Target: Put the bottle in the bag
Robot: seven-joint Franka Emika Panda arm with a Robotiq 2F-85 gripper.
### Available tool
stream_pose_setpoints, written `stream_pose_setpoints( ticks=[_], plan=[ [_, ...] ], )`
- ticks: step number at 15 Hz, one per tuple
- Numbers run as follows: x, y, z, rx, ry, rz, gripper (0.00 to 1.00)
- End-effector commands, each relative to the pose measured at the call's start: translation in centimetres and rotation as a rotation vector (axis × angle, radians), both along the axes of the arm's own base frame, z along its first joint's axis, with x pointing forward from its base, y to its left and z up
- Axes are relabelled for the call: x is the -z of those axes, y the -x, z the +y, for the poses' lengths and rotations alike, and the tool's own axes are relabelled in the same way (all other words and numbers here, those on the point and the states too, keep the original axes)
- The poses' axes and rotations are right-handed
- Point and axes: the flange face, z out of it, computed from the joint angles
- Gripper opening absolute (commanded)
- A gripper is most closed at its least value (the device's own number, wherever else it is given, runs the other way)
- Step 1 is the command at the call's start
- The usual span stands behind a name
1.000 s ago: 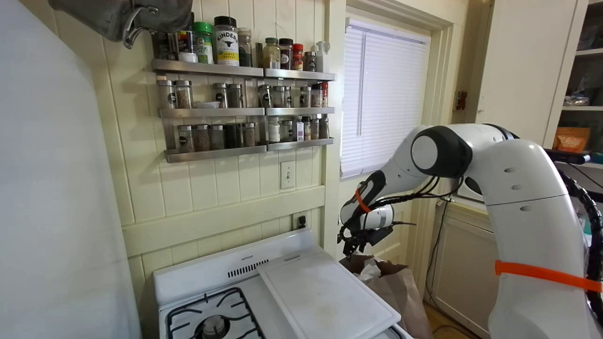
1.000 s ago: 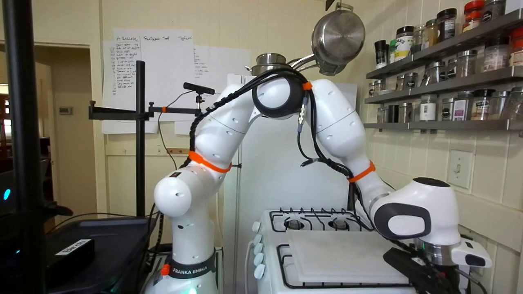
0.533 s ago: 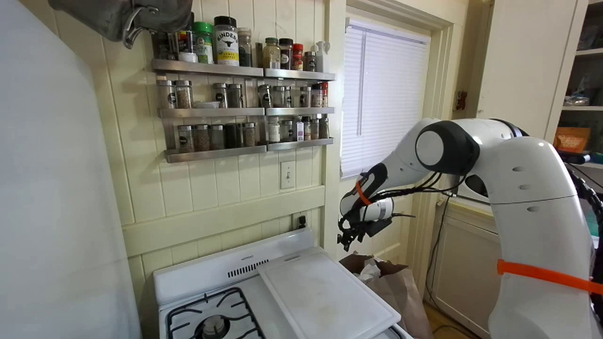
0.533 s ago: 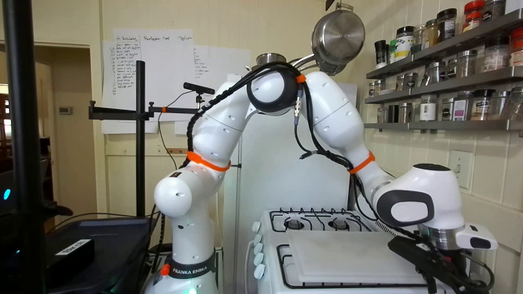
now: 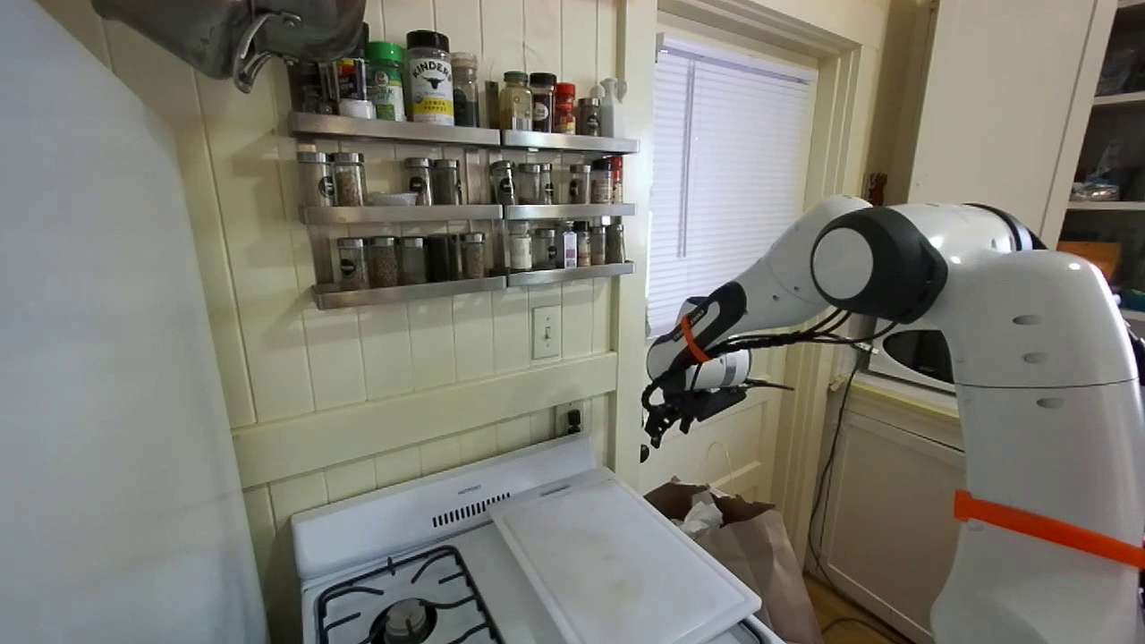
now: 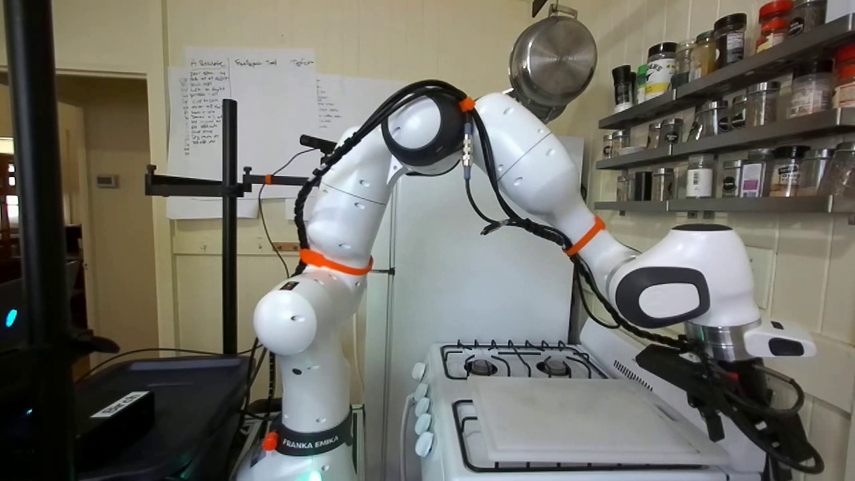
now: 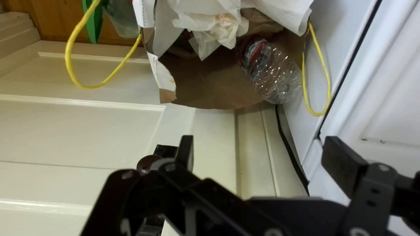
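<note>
A clear plastic bottle [image 7: 275, 73] with a red label lies tilted inside the brown paper bag [image 7: 210, 85] in the wrist view. Its clear end rests near the bag's rim, and white crumpled paper lies beside it. The bag [image 5: 756, 555] also shows in an exterior view, on the floor beside the stove; the bottle cannot be made out there. My gripper [image 7: 262, 157] is open, with nothing between its fingers. In an exterior view my gripper [image 5: 673, 431] hangs above the bag, apart from it.
A white stove [image 5: 483, 537] with a white board [image 5: 626, 559] on it stands beside the bag. Yellow bag handles [image 7: 320, 108] stick out at the sides. A door [image 7: 82, 131] with a dark knob [image 7: 147, 163] is close to my gripper. Spice shelves [image 5: 402, 213] hang on the wall.
My arm and gripper have risen away from the bag over the last second, and the elbow has moved up and back. The bag has stayed in place.
</note>
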Motion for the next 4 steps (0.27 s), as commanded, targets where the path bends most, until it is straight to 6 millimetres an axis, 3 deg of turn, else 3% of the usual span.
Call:
stream_pose_setpoints(
  ticks=[1, 4],
  plan=[
    [-0.67, 0.03, 0.19, 0.011, 0.0, -0.003, 1.0],
    [-1.64, 0.22, 0.49, 0.022, -0.002, -0.011, 1.0]
  ],
)
